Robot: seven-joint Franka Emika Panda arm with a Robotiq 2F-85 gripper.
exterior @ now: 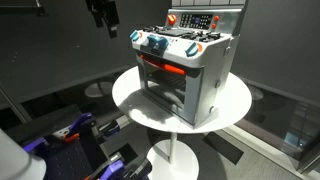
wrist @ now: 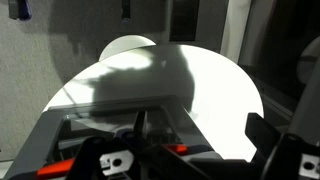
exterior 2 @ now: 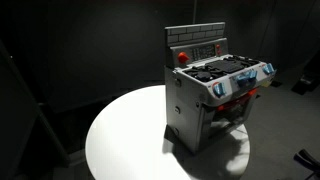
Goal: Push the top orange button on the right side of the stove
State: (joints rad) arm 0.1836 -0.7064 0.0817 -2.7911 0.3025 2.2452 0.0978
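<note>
The grey toy stove (exterior: 190, 75) stands on a round white table (exterior: 128, 100) in both exterior views, also (exterior 2: 205, 100) on the table (exterior 2: 120, 135). It has an oven window (exterior: 165, 70), an orange door handle, blue-white knobs (exterior: 155, 43) and an upright back panel (exterior: 205, 20) with an orange button (exterior 2: 182, 57). My gripper (exterior: 100, 14) hangs high above the table, apart from the stove. In the wrist view the gripper (wrist: 198, 140) is open and empty in front of the stove, where the orange door handle shows.
Blue and black equipment (exterior: 70, 135) lies on the floor beside the table's pedestal (exterior: 175, 150). Dark curtains surround the scene. The stove sits toward one side of the table, with bare white surface (wrist: 215, 90) beyond it.
</note>
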